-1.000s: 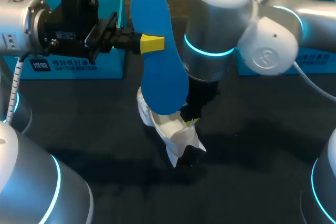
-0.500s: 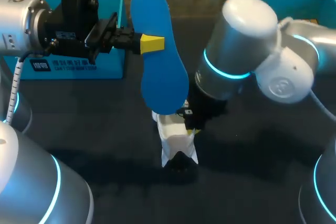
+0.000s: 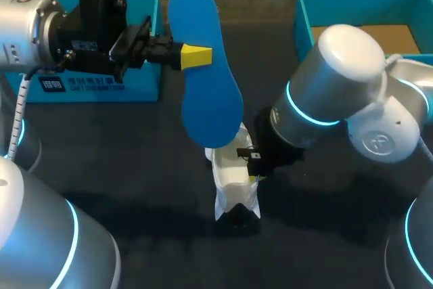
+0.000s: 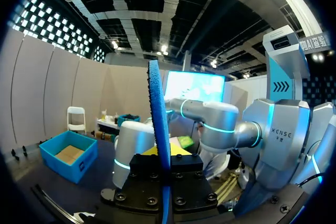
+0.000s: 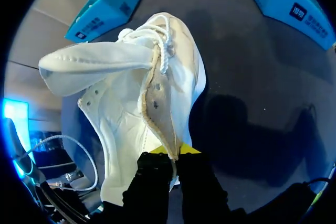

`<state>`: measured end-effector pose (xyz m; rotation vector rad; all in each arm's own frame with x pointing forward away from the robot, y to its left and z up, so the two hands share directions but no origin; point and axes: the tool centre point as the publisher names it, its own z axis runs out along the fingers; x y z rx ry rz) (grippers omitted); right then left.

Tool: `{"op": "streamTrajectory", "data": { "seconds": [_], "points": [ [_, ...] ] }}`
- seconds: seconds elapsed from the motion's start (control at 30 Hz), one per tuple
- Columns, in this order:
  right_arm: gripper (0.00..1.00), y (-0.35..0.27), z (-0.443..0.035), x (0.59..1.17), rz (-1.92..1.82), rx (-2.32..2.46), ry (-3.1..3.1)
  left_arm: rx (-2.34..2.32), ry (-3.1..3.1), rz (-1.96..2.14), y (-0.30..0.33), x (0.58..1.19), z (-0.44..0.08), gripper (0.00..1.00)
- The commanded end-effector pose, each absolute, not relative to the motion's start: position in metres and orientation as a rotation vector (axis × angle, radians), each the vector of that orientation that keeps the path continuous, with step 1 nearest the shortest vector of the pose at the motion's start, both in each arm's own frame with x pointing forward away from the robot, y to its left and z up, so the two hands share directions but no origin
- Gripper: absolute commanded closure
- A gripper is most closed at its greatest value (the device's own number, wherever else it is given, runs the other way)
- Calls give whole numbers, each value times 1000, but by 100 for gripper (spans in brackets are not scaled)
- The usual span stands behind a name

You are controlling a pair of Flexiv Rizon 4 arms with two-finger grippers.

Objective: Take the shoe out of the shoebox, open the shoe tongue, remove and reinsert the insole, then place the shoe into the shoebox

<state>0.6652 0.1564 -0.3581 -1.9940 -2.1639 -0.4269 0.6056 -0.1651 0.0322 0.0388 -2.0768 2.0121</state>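
As your right arm (image 3: 338,93) swings out toward its own side, the head view shows the shoe (image 3: 233,184) turning with it, from slanted to straight, at the middle of the table (image 3: 135,147) below the insole (image 3: 206,79). Your left gripper (image 3: 196,57) holds that blue insole aloft, unmoved. Reinsertion looks next. Left wrist view: insole edge-on, clamped between fingers. Right wrist view: right gripper (image 5: 172,151) pinches the shoe's opening edge, tongue flared open.

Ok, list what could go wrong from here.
1. The right gripper pinches only a thin edge of the shoe, so the shoe might twist or slip out.
2. The left gripper grips the insole by one side. Pushed into the shoe, the insole may bend or pivot.
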Motion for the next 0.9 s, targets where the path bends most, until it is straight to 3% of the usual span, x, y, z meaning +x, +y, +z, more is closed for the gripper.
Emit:
{"op": "streamTrajectory", "data": {
  "seconds": [0.03, 0.37, 0.4, 0.43, 0.47, 0.9],
  "points": [
    [100, 156, -373, 663, -497, -1958, -2124, 37, -2073, 2015, -167, 606, 31, 100],
    [98, 155, -391, 661, -525, -1951, -2080, 37, -2073, 2015, -167, 606, 31, 100],
    [66, 155, -392, 661, -535, -1945, -2072, 37, -2073, 2015, -167, 606, 31, 100],
    [49, 155, -392, 660, -536, -1947, -2067, 37, -2073, 2015, -167, 606, 31, 100],
    [0, 154, -390, 659, -556, -1939, -2058, 37, -2073, 2015, -167, 606, 31, 100],
    [0, 131, -324, 658, -682, -1815, -1892, 37, -2073, 2015, -167, 606, 31, 100]
  ]
}}
